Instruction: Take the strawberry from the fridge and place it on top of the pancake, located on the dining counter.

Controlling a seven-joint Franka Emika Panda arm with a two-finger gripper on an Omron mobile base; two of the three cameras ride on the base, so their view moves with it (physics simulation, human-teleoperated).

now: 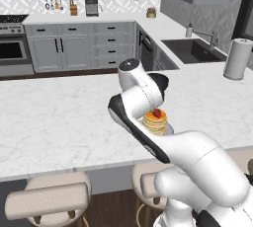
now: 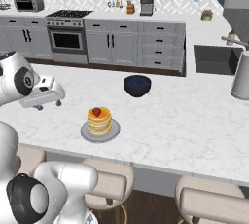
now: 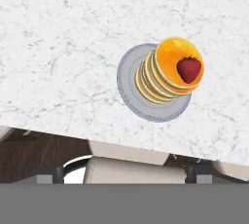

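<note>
The arm (image 1: 197,167) is built of smooth, glossy white rounded shells, bulbous at the links. Dark, near-black bands and round caps mark its joints (image 2: 24,196), with one black seam curving along a link (image 1: 131,127). The hand (image 2: 41,94) is a white block with grey underside.

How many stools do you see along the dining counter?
3: in the right base view, one stool below the pancake, one at the right, one behind the arm. More may be hidden.
</note>
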